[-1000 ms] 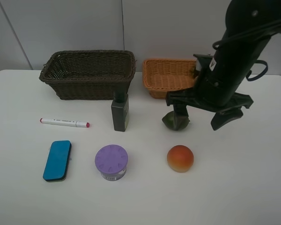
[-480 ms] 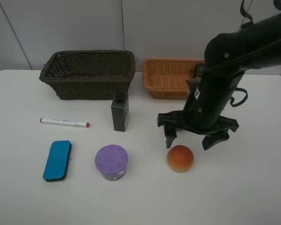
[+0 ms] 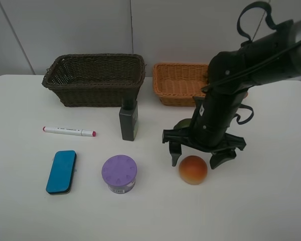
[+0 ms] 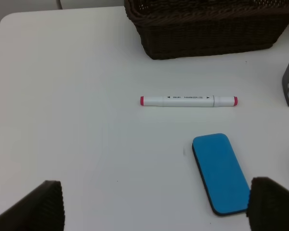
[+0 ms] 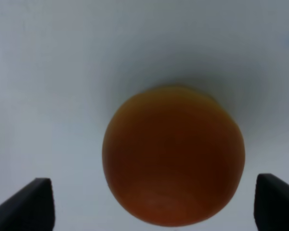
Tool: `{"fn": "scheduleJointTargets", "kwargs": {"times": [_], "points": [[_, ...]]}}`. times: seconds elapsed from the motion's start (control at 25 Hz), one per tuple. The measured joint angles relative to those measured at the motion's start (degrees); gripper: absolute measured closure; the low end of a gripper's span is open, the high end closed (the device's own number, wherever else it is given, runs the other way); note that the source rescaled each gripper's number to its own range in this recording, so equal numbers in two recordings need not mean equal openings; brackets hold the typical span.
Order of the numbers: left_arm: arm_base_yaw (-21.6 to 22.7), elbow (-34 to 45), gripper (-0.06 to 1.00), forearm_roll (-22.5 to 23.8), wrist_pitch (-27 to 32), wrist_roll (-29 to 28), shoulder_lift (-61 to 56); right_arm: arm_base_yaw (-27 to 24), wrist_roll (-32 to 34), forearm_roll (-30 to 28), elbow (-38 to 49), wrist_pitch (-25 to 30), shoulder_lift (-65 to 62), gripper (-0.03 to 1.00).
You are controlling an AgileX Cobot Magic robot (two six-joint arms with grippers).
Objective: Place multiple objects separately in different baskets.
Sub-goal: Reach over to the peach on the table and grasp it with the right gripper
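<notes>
- The right claw [image 3: 194,160] hung low over the peach [image 3: 193,171] with its jaws spread wide. One finger stood on each side of the fruit, with a gap to each, and nothing was gripped.
- In the right wrist view only the two dark fingertips showed, cut off at the frame's corners, and the peach was blurred.
- The peach sat on the white table [image 3: 271,201], right of centre on the near side.
- Just beyond the claw, a sliver of the green lime [image 3: 179,123] showed; the arm hid the rest.
- The arm also hid the right end of the orange basket [image 3: 178,83], so its contents could not be made out.
- The left claw [image 4: 159,207] was open too, with only its fingertips in frame and nothing between them.
- Beyond it lay the blue eraser [image 4: 220,173] and, farther on, the marker [image 4: 188,100].
- The purple-lidded jar [image 3: 119,173] stood left of the peach, the dark bottle [image 3: 128,119] farther back, just before the dark basket [image 3: 93,80].
</notes>
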Motion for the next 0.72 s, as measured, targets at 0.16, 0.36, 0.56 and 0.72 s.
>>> {"fn": "scheduleJointTargets", "kwargs": {"times": [0.16,0.36,0.56,0.72], "points": [[0.0,0.0,-0.06,0.0,0.0,0.0,0.0,0.0,0.0,0.12,0.0,-0.12,1.09,-0.03],[0.0,0.0,-0.06,0.0,0.0,0.0,0.0,0.0,0.0,0.56,0.0,-0.25,3.25,-0.03],[0.0,0.0,-0.06,0.07,0.0,0.0,0.0,0.0,0.0,0.83,0.0,-1.66,3.91,-0.03],[0.0,0.0,-0.06,0.07,0.0,0.0,0.0,0.0,0.0,0.83,0.0,-1.98,4.11,-0.03]]}}
